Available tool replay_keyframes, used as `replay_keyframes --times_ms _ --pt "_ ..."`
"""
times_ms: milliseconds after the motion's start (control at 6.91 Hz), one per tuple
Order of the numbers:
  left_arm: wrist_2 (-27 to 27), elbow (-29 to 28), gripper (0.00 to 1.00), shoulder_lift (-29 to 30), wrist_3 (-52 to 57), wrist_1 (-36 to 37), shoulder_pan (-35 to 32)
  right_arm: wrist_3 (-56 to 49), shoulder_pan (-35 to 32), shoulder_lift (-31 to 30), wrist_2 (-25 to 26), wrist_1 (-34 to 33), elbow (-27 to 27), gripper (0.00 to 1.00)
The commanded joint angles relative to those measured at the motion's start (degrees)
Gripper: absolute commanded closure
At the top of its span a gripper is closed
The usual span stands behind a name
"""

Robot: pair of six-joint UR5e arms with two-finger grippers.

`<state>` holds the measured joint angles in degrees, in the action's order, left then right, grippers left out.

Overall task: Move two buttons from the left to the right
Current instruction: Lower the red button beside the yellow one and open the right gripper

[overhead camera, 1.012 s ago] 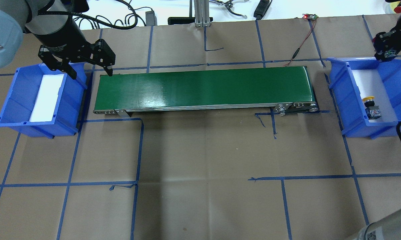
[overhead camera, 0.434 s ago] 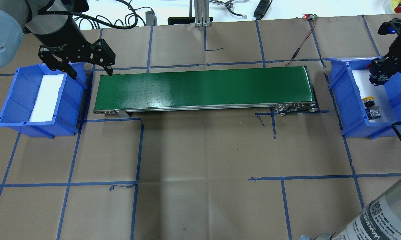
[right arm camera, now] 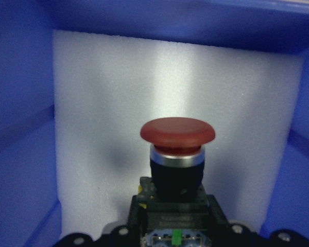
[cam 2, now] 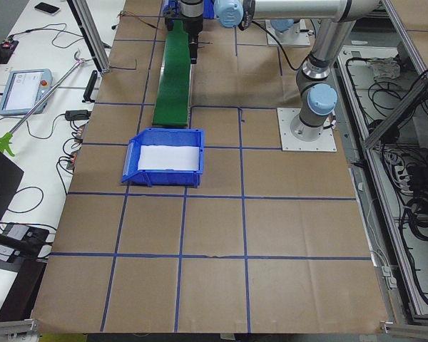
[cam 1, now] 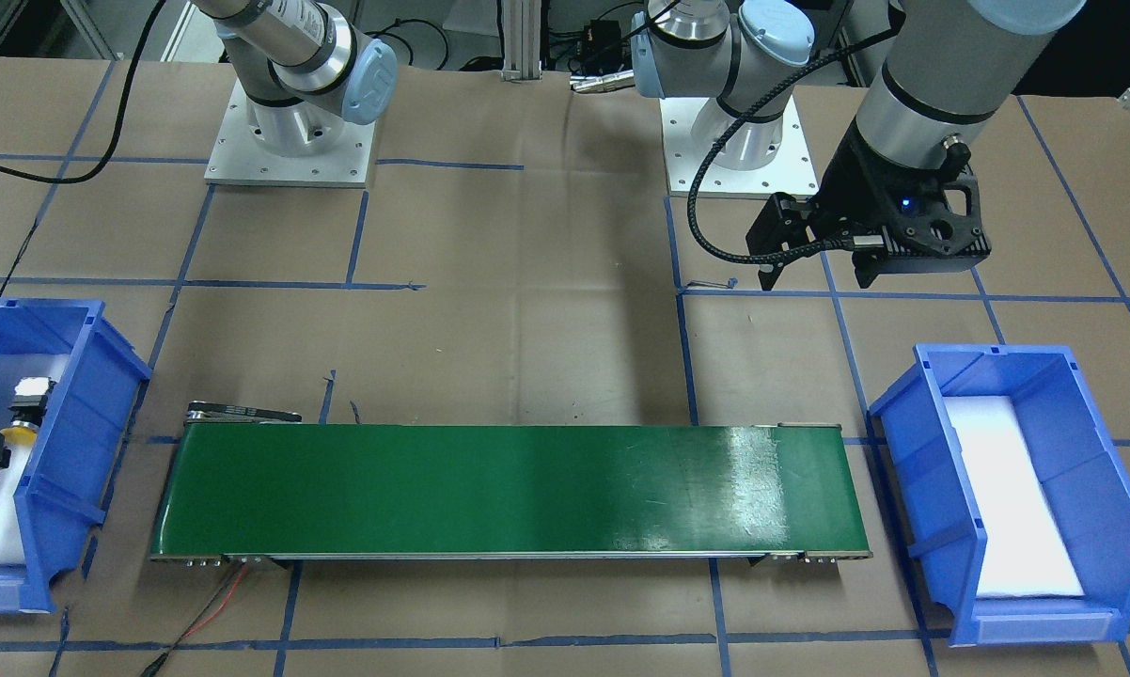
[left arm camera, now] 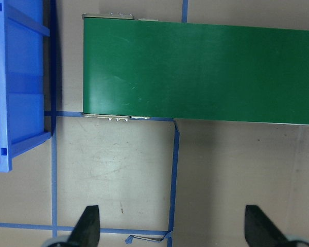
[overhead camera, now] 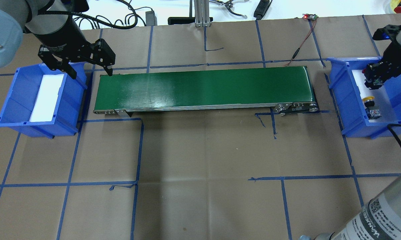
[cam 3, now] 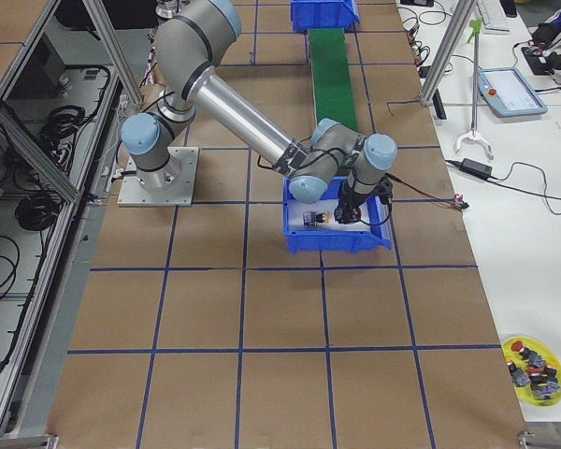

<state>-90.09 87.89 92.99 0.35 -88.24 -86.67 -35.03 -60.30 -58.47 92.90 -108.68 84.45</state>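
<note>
The right gripper (overhead camera: pixel 372 81) is clamping the red button (right arm camera: pixel 177 131) by its black body, with the round cap pointing away from the wrist. It is holding the button inside the walls of the right bin (overhead camera: pixel 340 96), in the half towards the table's far edge. Whether the button is touching the white foam (overhead camera: pixel 360 80) on the bin's floor, I cannot tell. The yellow button (overhead camera: pixel 371 106) is lying on that foam towards the bin's near end, apart from the fingers, with a strip of bare foam showing between it and the gripper.

The left gripper (overhead camera: pixel 90 71) is hanging high over the table (overhead camera: pixel 204 166) with its fingers (left arm camera: pixel 87 226) spread wide apart and holding nothing. It is hovering near the left end of the belt (overhead camera: pixel 204 88) and the left bin (overhead camera: pixel 17 96).

There are two buttons, one red and one yellow, at the right bin. There are two blue bins, one by the table's left edge and one by its right edge. One green belt is running between them, its ends stopping just short of each bin's wall. The left bin is showing only its own white foam.

Brown paper crossed by blue tape (overhead camera: pixel 137 150) is covering the wide stretch from the belt to the table's near edge.
</note>
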Motion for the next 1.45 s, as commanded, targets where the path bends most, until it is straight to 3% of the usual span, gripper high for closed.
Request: replay_keyframes --times_ms 0,145,434,1157,1302 --pt "0.0 -0.09 0.0 0.0 0.0 0.0 0.01 0.14 -0.08 1.42 0.0 -0.04 -0.08 0.95" --pt "0.0 -0.09 0.0 0.0 0.0 0.0 0.01 0.05 -0.16 1.51 -0.35 0.05 -0.08 0.84" --pt "0.0 0.0 0.0 0.0 0.0 0.0 -0.07 -0.3 -0.17 1.6 -8.31 -4.49 0.09 0.01" --pt "0.0 -0.09 0.0 0.0 0.0 0.0 0.01 0.05 -0.08 -1.46 -6.95 -4.17 -0.34 0.0" --pt "0.0 -0.09 0.0 0.0 0.0 0.0 0.01 0.4 -0.08 -3.13 -3.9 -4.08 -0.26 0.0"
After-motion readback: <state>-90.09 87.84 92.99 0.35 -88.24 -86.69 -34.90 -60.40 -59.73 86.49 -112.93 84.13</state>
